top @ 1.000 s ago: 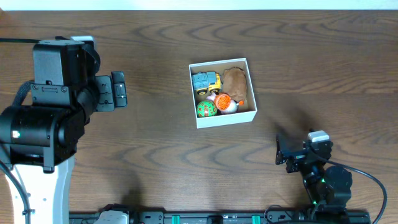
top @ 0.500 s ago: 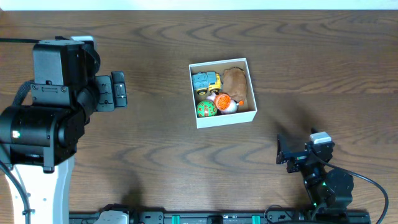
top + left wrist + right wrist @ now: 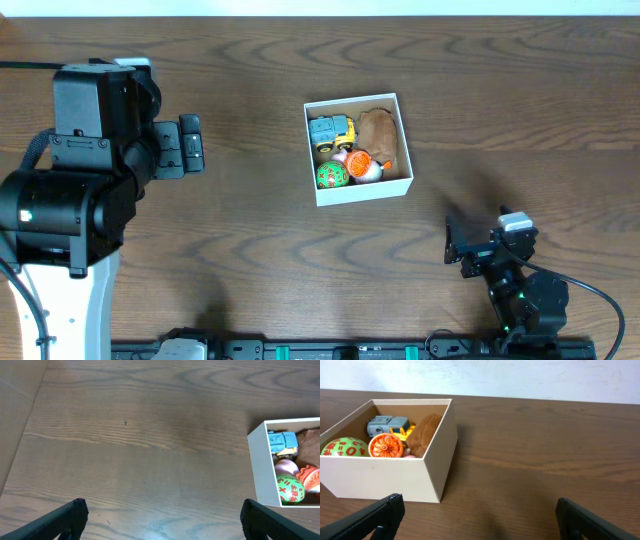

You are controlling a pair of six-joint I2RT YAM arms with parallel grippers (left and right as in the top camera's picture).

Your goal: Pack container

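The container [image 3: 362,193] is a small square white-walled box at the table's middle. It holds a blue and yellow toy truck [image 3: 330,131], a brown plush [image 3: 380,135], a green ball [image 3: 332,175] and an orange and white toy [image 3: 361,163]. It also shows in the left wrist view [image 3: 261,466] and the right wrist view [image 3: 380,479]. My left gripper [image 3: 189,147] is open and empty, well left of the box. My right gripper [image 3: 457,245] is open and empty, low near the front edge, right of the box.
The dark wood table [image 3: 250,240] has a pale strip along its far edge [image 3: 320,8]. The left arm's big black body [image 3: 70,180] stands at the left. Cables and a rail [image 3: 340,350] run along the front edge.
The right arm has barely moved and sits still now. The left arm and the box have not moved.
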